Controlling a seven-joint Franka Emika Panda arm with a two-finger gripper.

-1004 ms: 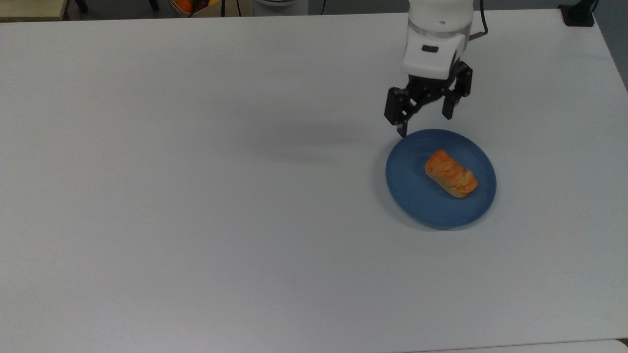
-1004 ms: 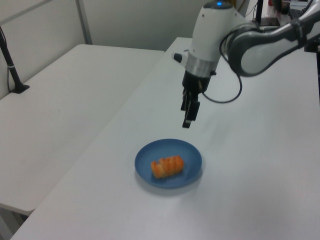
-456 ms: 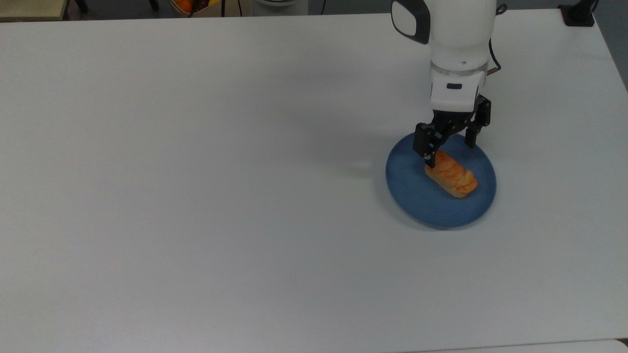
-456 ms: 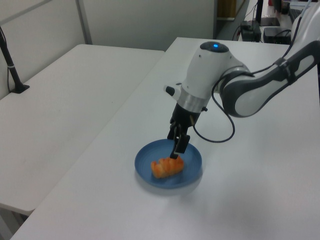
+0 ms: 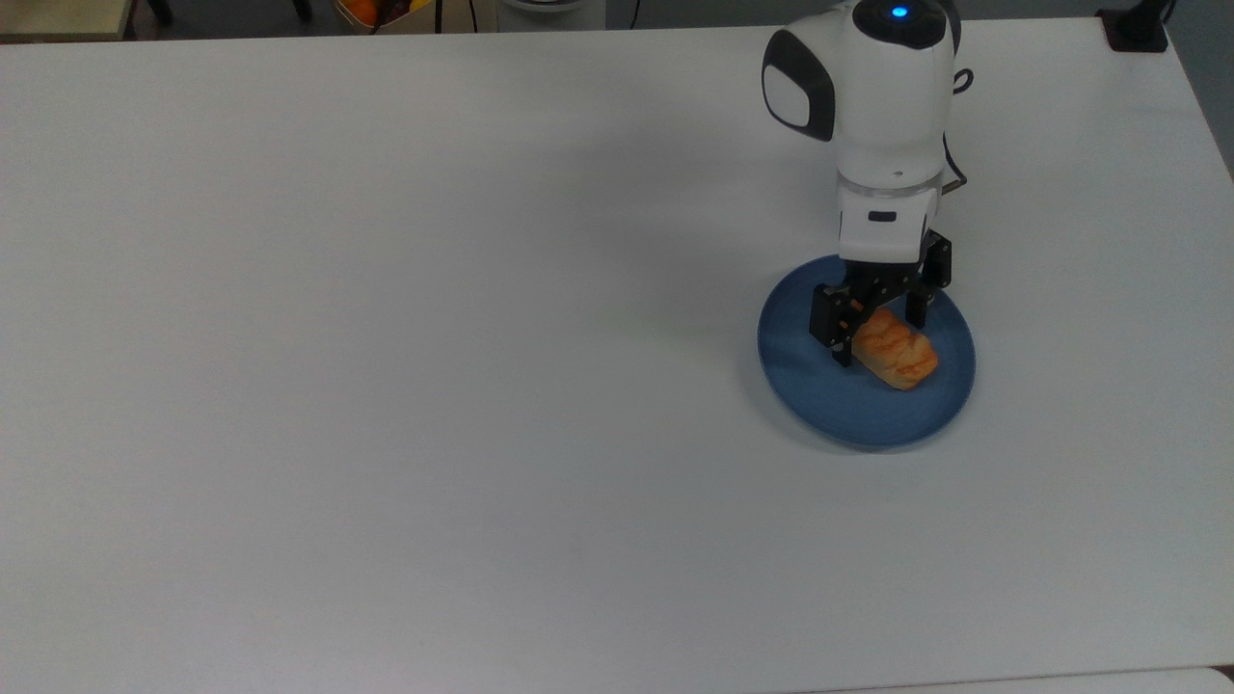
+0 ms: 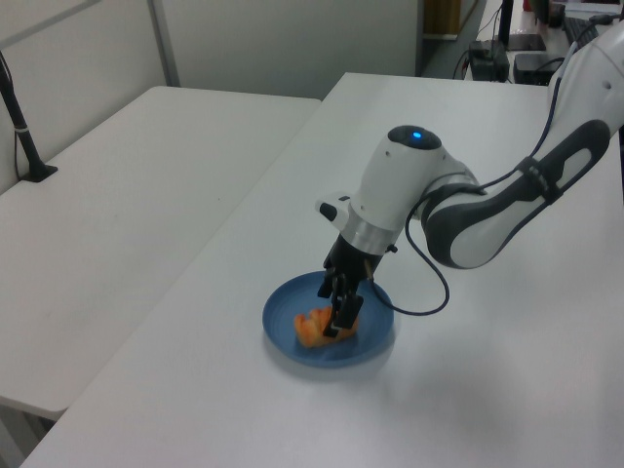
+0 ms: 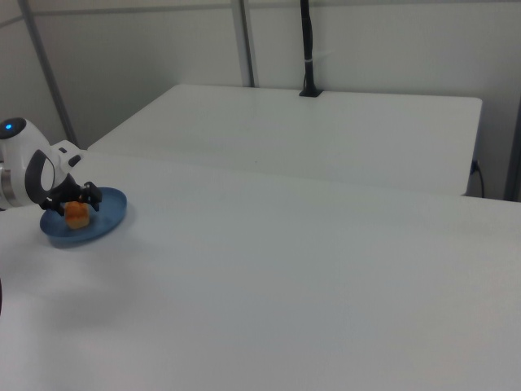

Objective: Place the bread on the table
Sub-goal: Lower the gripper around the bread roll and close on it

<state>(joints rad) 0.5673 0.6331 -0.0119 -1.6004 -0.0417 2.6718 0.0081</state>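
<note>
While the bread [image 5: 897, 353] lies on the blue plate [image 5: 819, 386], the spread gripper [image 5: 879, 326] straddles it.

blue plate [image 5: 819, 395] | second white table [image 7: 326, 130] | black pole [image 7: 308, 49]

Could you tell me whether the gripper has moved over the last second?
Yes. In the top view the gripper has come down from beyond the blue plate's far rim to straddle the bread on it.
</note>
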